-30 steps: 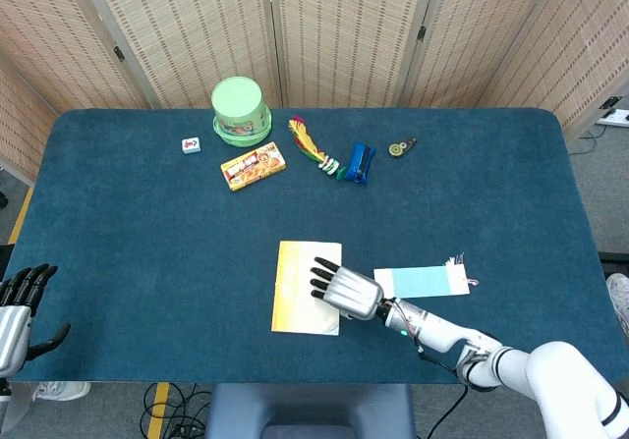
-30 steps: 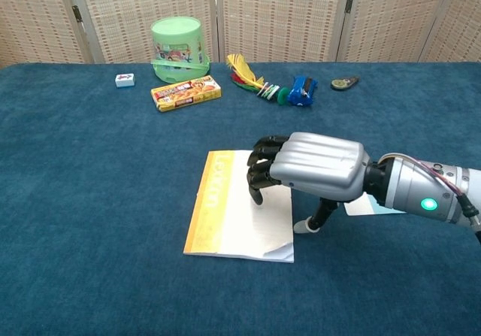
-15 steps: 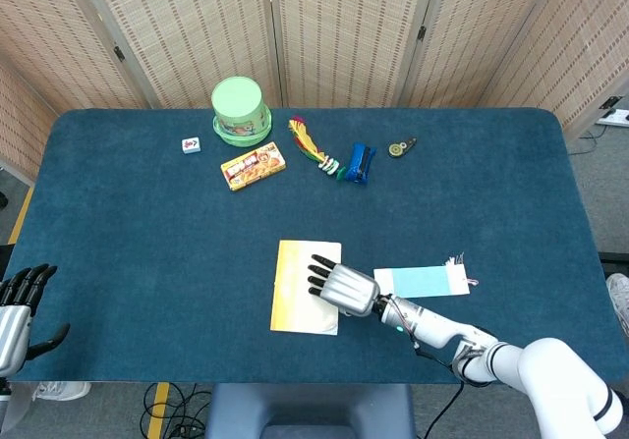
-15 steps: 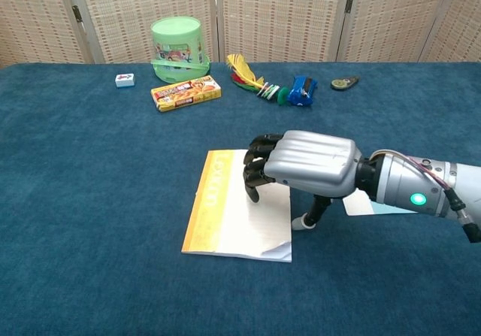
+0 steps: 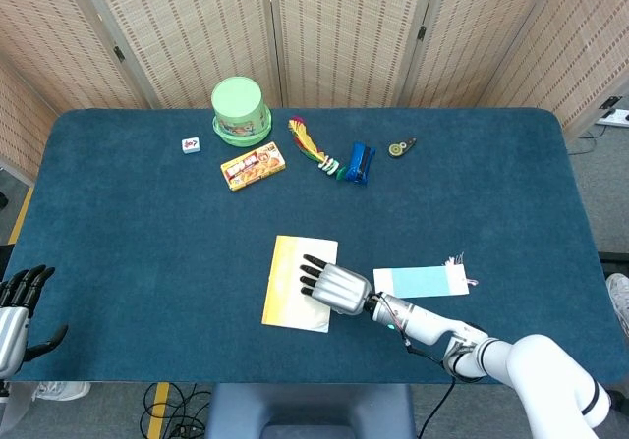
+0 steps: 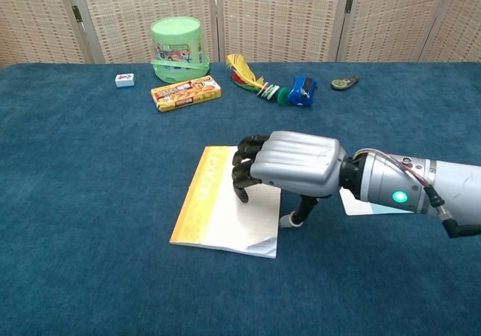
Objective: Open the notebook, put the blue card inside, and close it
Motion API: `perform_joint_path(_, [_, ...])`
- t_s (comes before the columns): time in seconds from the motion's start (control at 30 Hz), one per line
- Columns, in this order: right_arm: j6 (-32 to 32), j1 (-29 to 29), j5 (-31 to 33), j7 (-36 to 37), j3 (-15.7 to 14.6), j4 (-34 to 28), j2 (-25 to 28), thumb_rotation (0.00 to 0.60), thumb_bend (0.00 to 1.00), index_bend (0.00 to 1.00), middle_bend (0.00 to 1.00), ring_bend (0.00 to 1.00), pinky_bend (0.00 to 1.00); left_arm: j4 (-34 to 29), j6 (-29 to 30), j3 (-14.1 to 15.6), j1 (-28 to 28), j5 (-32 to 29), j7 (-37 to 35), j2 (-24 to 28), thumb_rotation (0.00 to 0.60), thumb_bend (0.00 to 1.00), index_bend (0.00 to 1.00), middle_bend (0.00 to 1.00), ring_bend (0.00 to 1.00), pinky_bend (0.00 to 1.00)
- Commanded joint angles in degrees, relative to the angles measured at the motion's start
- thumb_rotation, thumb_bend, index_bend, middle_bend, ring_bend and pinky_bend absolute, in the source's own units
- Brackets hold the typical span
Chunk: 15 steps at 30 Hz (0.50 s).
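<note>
While the right hand (image 6: 289, 172) pressed curled fingers onto the thin yellow-and-white paper notebook (image 6: 224, 204) near the table's front edge, it gripped nothing. The light, floppy cover looked apt to slide; lifting its free right edge seemed wisest.

Both views are bright and evenly lit, seemingly from overhead, with no strong glare. Shadows are soft: a faint one sits under the right hand (image 6: 297, 164) toward 6 o'clock on the notebook (image 6: 225, 212), whose white page looks nearly washed out. The table (image 5: 147, 233) shows crisp carpet texture. The head view bends slightly at its edges; the screens (image 5: 344, 27) stay sharp.
</note>
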Motion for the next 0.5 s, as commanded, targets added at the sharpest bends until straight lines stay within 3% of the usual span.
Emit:
perform_joint_path(0.03, [-0.02,0.22,0.11,0.03,-0.10,0.17,-0.15,0.600,0.32,0.43,0.32,0.18,0.13,0.05,0.06,0.02,0.07,0.01,-0.14,0.02,0.600,0.28,0.13,0.12,0.11,0.17])
perform_joint_path(0.5, [-0.02,1.17,0.63,-0.34,-0.72,0.07,-0.11,0.600,0.39,0.46,0.33,0.18,0.13,0.40,0.17,0.00,0.15,0.26,-0.74,-0.04,0.600,0.28,0.13,0.11,0.11,0.17])
